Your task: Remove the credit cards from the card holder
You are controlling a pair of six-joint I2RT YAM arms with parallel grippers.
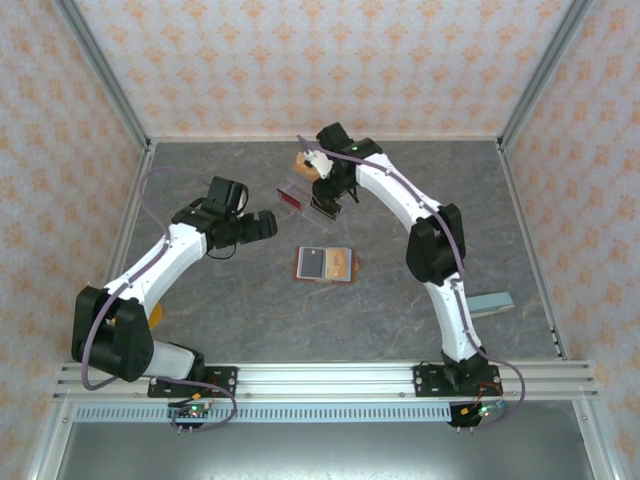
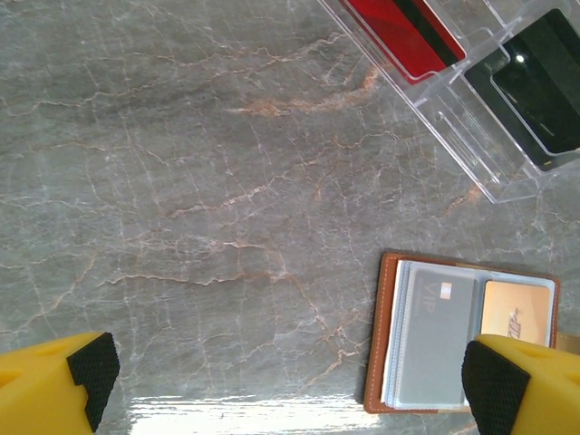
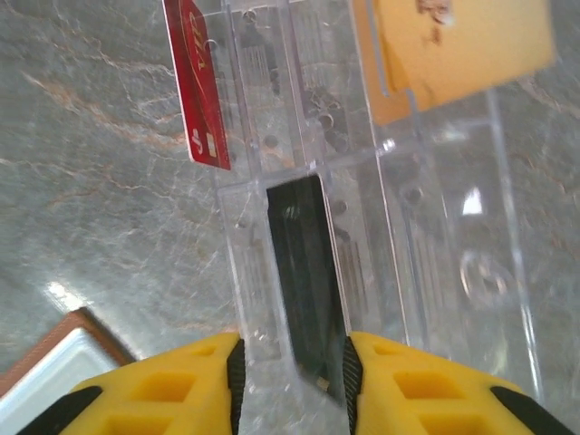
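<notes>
We are reckoning the credit cards (image 2: 437, 337) in the open card holder (image 1: 323, 264), midway between the table's (image 1: 230, 310) side edges, as light, stiff, slick, best pinched at an edge, the left claw (image 2: 292, 376) hanging wide-spread, the right claw (image 3: 293, 355), jaws slightly parted, straddling a black card (image 3: 304, 263) in the clear rack (image 3: 435, 272).

Right claw (image 3: 292, 361): jaws parted around the black card (image 3: 304, 263), which stands in a slot of the clear rack (image 3: 408, 272). The slot walls sit close on both sides, so I have little side room. The red card (image 3: 198, 82) to the left and the tan card (image 3: 462, 45) to the right bar any sweep across.

Left claw (image 2: 292, 376): jaws wide. The bare table (image 2: 181, 181) below gives me free passage. The open card holder (image 2: 379, 344) lies at one fingertip, with the rack beyond it.
</notes>
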